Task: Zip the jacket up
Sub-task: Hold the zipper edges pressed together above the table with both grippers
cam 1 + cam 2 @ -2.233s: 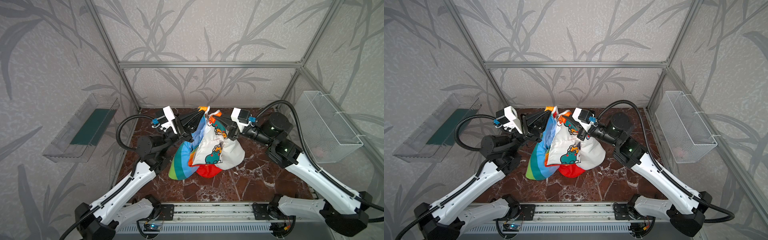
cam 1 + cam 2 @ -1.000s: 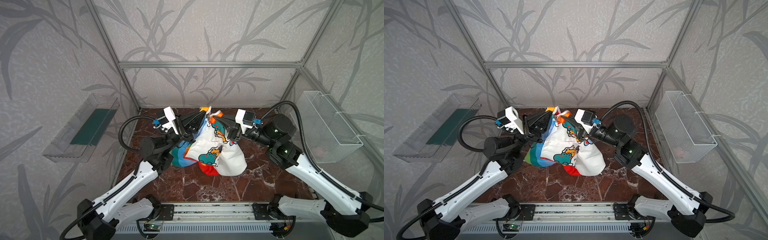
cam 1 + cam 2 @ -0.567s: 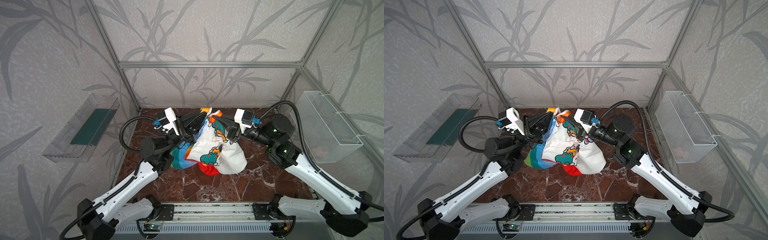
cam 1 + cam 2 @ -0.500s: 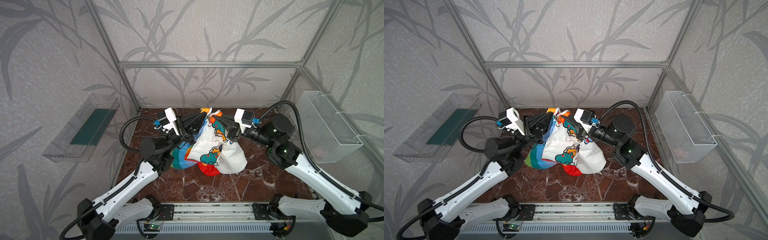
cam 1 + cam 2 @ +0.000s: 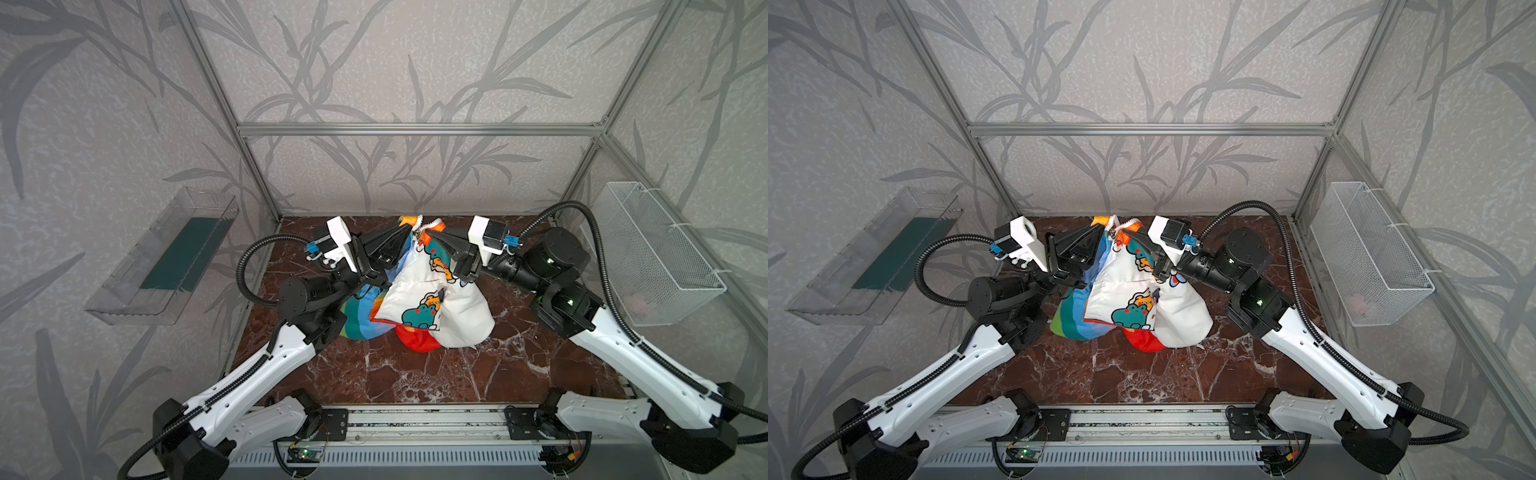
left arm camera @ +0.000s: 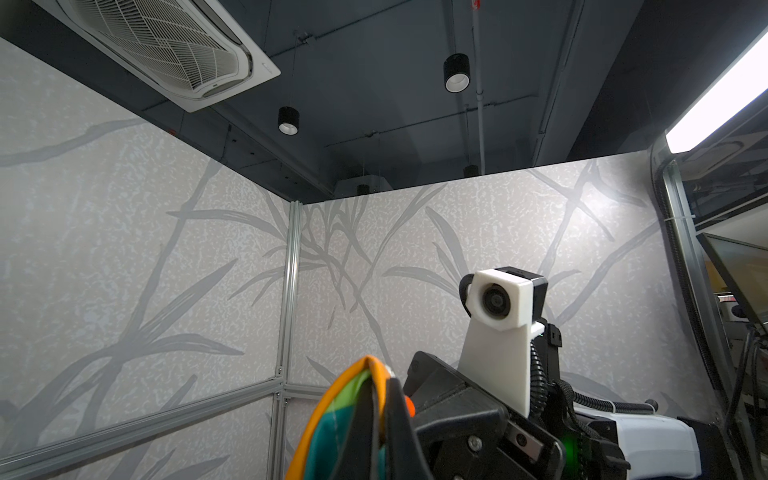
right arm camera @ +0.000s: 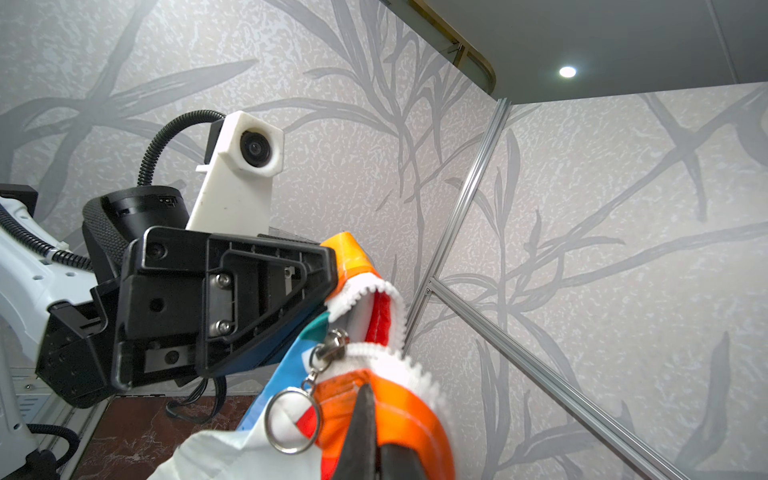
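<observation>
Though limp, jacket (image 5: 415, 291) vertical, hood (image 5: 415, 343) down.

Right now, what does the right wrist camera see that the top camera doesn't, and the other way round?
Only the right wrist view clearly shows the ring pull hanging from the zipper slider. Only a top view shows the red hood at the bottom, the wire basket and the clear tray. Both show the jacket held up by its orange edge, with the left jaws and right jaws shut on it.
</observation>
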`<action>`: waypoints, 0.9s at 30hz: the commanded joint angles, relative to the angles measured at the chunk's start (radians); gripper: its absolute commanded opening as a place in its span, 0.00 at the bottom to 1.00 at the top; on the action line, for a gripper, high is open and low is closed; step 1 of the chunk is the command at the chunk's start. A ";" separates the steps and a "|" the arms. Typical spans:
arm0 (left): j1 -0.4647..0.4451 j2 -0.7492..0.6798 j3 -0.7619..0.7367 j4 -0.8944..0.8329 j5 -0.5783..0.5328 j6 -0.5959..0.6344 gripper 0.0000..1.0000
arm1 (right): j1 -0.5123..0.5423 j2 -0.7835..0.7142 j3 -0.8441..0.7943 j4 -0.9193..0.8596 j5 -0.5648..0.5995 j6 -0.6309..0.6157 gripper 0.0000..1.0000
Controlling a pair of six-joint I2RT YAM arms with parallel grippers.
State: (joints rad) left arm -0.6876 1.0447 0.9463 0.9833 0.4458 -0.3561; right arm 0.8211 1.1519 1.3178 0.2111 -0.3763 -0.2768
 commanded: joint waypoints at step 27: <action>-0.016 -0.002 -0.026 0.043 -0.012 0.039 0.00 | 0.018 -0.006 0.049 0.055 0.000 0.010 0.00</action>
State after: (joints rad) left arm -0.6983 1.0454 0.9298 0.9894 0.4343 -0.3336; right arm 0.8307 1.1530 1.3266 0.2047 -0.3752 -0.2764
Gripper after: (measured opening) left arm 0.047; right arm 0.047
